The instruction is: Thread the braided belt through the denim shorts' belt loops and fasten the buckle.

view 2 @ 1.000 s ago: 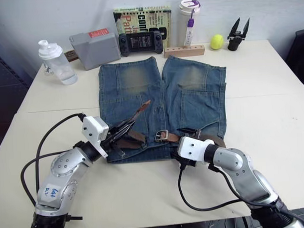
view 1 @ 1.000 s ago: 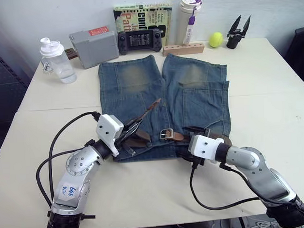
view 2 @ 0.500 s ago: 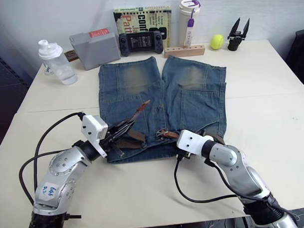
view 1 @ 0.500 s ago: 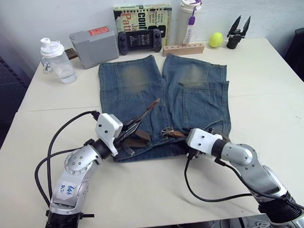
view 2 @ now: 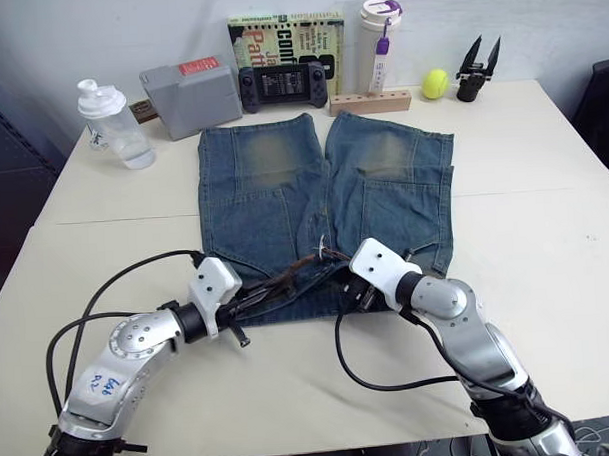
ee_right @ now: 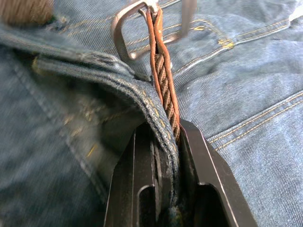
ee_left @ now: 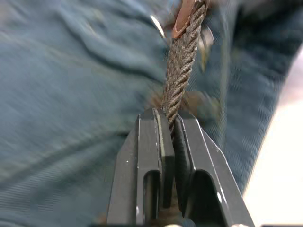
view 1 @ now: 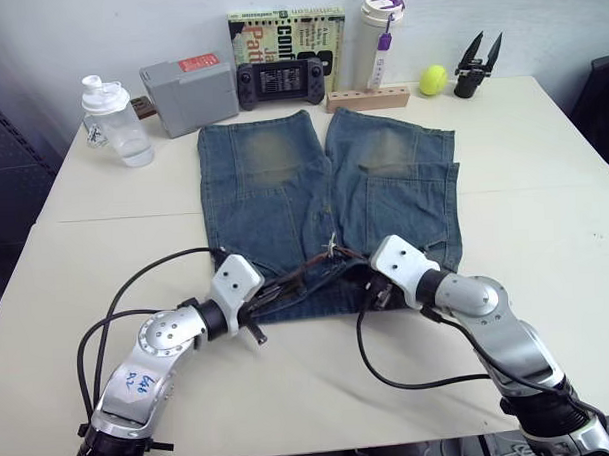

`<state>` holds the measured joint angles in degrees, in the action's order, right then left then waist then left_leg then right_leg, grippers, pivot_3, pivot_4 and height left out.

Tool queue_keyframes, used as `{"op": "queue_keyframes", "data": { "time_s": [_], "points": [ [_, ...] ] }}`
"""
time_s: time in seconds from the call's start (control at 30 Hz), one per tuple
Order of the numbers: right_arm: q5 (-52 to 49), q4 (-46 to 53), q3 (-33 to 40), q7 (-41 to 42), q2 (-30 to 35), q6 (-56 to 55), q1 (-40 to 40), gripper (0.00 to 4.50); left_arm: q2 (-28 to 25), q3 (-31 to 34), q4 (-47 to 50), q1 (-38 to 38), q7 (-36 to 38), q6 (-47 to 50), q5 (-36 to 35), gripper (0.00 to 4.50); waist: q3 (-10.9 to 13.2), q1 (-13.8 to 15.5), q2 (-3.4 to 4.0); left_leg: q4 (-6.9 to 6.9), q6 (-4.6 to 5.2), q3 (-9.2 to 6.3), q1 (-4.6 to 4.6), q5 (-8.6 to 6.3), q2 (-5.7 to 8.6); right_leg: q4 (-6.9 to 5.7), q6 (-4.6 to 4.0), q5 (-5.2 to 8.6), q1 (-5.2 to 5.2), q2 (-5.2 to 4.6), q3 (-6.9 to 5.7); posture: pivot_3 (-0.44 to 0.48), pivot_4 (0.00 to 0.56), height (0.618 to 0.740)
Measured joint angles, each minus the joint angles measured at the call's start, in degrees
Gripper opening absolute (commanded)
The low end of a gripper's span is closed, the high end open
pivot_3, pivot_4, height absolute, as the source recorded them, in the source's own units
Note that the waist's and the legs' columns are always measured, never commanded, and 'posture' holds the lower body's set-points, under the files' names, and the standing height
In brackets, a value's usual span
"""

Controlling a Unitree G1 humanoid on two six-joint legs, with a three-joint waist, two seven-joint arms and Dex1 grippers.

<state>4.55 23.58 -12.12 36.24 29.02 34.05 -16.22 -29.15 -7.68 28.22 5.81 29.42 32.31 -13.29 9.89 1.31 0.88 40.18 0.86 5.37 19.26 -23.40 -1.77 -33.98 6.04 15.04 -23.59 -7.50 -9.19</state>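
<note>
The denim shorts (view 1: 273, 179) lie flat on the table, waistband toward me. The braided belt (view 1: 304, 272) runs taut above the waistband between my two grippers. My left gripper (view 1: 277, 291) is shut on the belt's brown weave (ee_left: 177, 75) at the near left part of the waistband. The silver buckle (view 1: 332, 250) stands raised at the middle of the waist; it is also in the right wrist view (ee_right: 124, 24). My right gripper (view 1: 370, 289) is shut on the belt (ee_right: 163, 90) just behind the buckle, with a fold of the waistband (ee_right: 118, 80) caught between its fingers. No belt loops can be made out.
Along the table's far edge stand a clear shaker bottle (view 1: 116, 123), a grey box (view 1: 188, 92), a game console (view 1: 282, 81), a book (view 1: 286, 34), a white tumbler (view 1: 378, 40), a wooden block (view 1: 367, 98), a tennis ball (view 1: 432, 79) and a black tool (view 1: 477, 67).
My right gripper went from open to shut and moved away from me onto the belt by the buckle. My left gripper shifted right and nearer, and the slack belt is now pulled taut with the buckle raised.
</note>
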Motion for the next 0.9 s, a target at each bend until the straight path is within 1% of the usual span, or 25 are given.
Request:
{"op": "queue_keyframes", "data": {
  "time_s": [0.13,0.37,0.5,0.8,0.9],
  "points": [
    [-0.44,1.24,0.04,-1.24,-1.16,3.92,-0.24,0.01,0.08,-1.98,2.24,0.19,-0.69,3.5,0.31,0.0,-0.01,0.0,0.01,0.0,0.0,0.0,-0.01,0.0,0.0,0.0,0.0,0.0,0.01,0.0,0.01,0.0,0.15,0.731],
    [-1.12,2.41,0.04,-1.64,-1.42,5.97,-0.46,0.01,0.86,-2.36,2.32,1.91,-1.81,6.81,0.64,0.0,-0.02,0.02,0.02,0.0,0.0,0.02,-0.02,0.0,0.01,-0.01,0.0,0.0,0.01,0.0,0.01,0.0,0.15,0.731],
    [-1.3,3.34,0.01,-1.61,-0.99,6.02,-0.78,0.01,0.92,-3.01,1.61,2.92,-1.84,6.94,1.37,0.0,-0.02,0.04,0.02,0.01,0.0,0.05,-0.02,0.0,0.02,-0.01,0.0,0.0,0.02,0.0,0.01,0.0,0.15,0.731],
    [-1.3,4.81,-1.15,-0.61,1.8,4.22,-0.82,0.01,3.42,-4.13,-0.36,5.75,-3.18,9.17,2.03,0.0,-0.03,0.12,0.03,0.02,0.0,0.07,-0.03,0.0,0.04,-0.01,0.0,0.0,0.05,-0.01,-0.01,0.0,0.15,0.731],
    [-1.3,5.32,-1.2,-0.56,1.87,4.05,-0.7,0.01,3.91,-4.1,-0.93,6.39,-3.49,9.66,2.03,0.0,-0.03,0.09,0.03,0.03,0.0,0.08,-0.03,0.0,0.03,-0.01,0.0,0.0,0.06,-0.01,-0.01,0.0,0.15,0.731]
  ]
}}
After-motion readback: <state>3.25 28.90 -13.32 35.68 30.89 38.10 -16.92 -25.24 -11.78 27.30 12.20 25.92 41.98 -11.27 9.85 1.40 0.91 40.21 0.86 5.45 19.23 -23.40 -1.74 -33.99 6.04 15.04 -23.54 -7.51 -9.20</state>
